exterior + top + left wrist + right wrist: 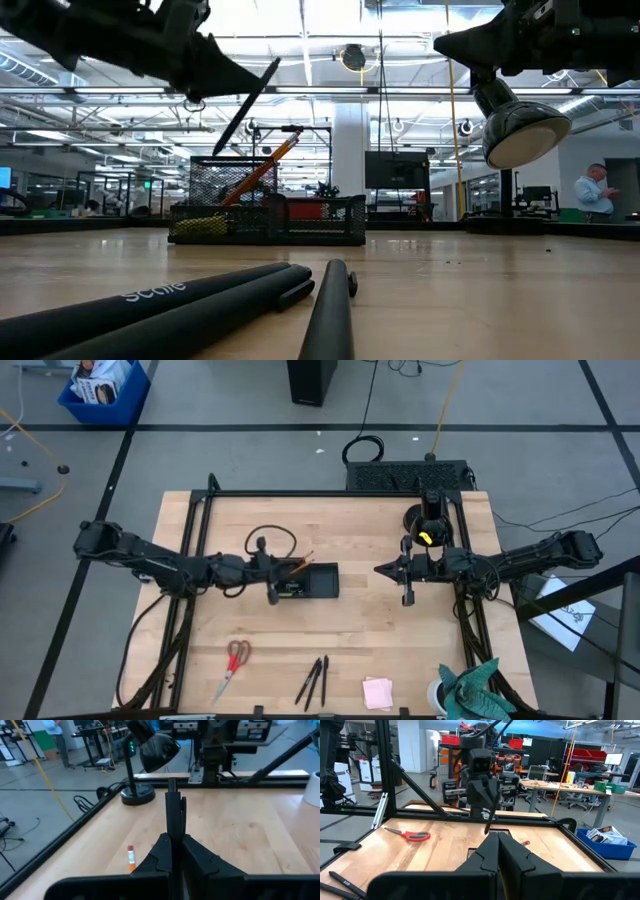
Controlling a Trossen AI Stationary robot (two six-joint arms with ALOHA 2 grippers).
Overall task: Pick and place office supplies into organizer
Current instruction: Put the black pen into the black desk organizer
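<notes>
Mid-worktop, we see our left tool (272, 596) clamping a black pen (174, 815) above the organizer (310, 581); our right tool (383, 570) hangs shut, empty.

Hidden and cut-off parts

The organizer (310, 581) is half covered by the left hand (274, 592) at its 9 o'clock end; its contents are too small to tell. The pens (190, 310) run off the low view's bottom edge.
</notes>
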